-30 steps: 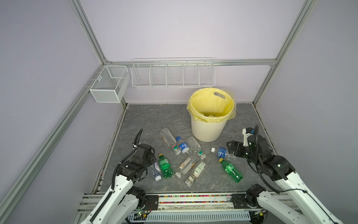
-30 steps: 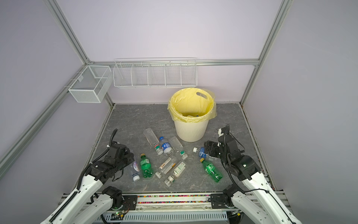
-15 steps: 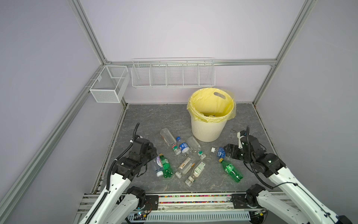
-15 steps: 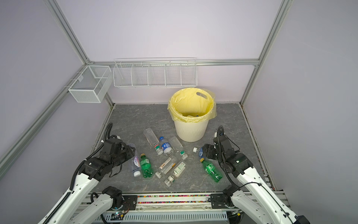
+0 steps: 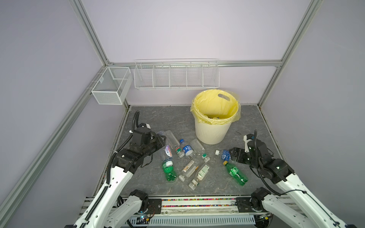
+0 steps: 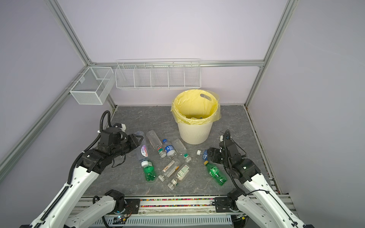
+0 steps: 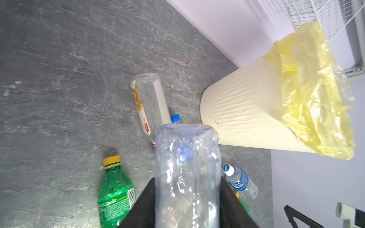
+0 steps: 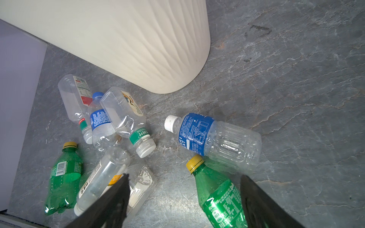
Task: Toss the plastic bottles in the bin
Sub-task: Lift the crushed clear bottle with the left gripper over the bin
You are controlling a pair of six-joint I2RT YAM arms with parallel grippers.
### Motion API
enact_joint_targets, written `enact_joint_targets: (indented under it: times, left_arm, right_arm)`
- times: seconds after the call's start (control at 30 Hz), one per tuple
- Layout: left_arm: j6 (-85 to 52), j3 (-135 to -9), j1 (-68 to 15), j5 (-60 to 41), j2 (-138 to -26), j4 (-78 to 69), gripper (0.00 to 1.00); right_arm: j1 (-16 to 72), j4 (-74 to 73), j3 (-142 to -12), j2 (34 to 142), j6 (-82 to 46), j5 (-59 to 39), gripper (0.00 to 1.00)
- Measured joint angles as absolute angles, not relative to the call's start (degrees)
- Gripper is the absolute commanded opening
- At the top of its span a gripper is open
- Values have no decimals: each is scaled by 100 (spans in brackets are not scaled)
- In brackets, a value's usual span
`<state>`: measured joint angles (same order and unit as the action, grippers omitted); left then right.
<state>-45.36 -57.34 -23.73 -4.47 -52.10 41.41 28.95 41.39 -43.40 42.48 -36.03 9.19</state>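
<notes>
Fingers (image 7: 141, 209) of your left gripper (image 5: 162, 141) are clenched on a clear purple-labelled bottle (image 5: 167, 153); your right gripper (image 8: 185, 199) stands spread wide, grasping nothing, just beside a blue-labelled bottle (image 8: 209, 138) and a green Sprite bottle (image 8: 219, 197). 6 more bottles (image 5: 188, 167) lie on the grey floor (image 5: 158, 118) between your arms. Farther back stands the yellow-lined bin (image 5: 209, 132), upright, close behind those bottles.

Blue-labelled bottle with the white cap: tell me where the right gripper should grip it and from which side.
Grip the blue-labelled bottle across its clear ribbed body, probably coming down from above with the open right gripper. It lies on its side with both flanks free there; the yellow cap of the green Sprite bottle crowds the label end.
</notes>
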Motion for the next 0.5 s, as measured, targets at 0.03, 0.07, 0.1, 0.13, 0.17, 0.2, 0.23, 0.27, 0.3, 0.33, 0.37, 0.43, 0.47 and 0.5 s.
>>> enact_joint_targets:
  times: [0.03,0.07,0.1,0.13,0.17,0.2,0.23,0.27,0.3,0.33,0.37,0.43,0.47,0.5]
  left_arm:
    - [-4539,-5780,-2373,-513,-5266,4095,44]
    - [-4541,-5819,-2373,-567,-5321,4053,44]
    - [-4543,-5878,-2373,-626,-5395,4010,44]
    - [-4556,-5942,-2373,-705,-5470,3953,44]
    - [-4571,-5990,-2373,-742,-5522,3905,44]
    - [-4589,-6045,-2373,-808,-5579,3839,44]
    - [-4611,-6082,-2373,-854,-5621,3747,44]
    - [-4644,-6106,-2373,-904,-5651,3662,44]
    - [-4678,-6139,-2373,-958,-5684,3553,44]
    - [-4720,-6165,-2375,-1004,-5717,3444,44]
    - [-4757,-6198,-2383,-1041,-5754,3365,44]
    - [-4812,-6324,-2427,-1100,-5894,3199,44]
    - [-4836,-6403,-2462,-1120,-5975,3131,44]
    - [-4849,-6510,-2510,-1155,-6082,3059,44]
  right_arm:
    - [2895,4150,-4340,4219,-3605,921,88]
    - [2895,4160,-4338,4202,-3605,923,88]
    - [2895,4174,-4338,4187,-3605,926,88]
    - [2895,4180,-4331,4169,-3607,923,88]
    - [2895,4189,-4329,4165,-3612,923,88]
    - [2895,4195,-4324,4156,-3621,921,88]
    - [2895,4198,-4316,4152,-3625,921,88]
    - [2895,4200,-4307,4143,-3627,921,88]
    - [2895,4202,-4294,4134,-3632,921,88]
    - [2895,4202,-4281,4123,-3645,921,88]
    - [2895,4209,-4270,4110,-3649,921,88]
    - [2895,4219,-4248,4075,-3660,921,88]
    - [2895,4222,-4241,4060,-3667,921,88]
    - [2895,4226,-4241,4040,-3667,923,88]
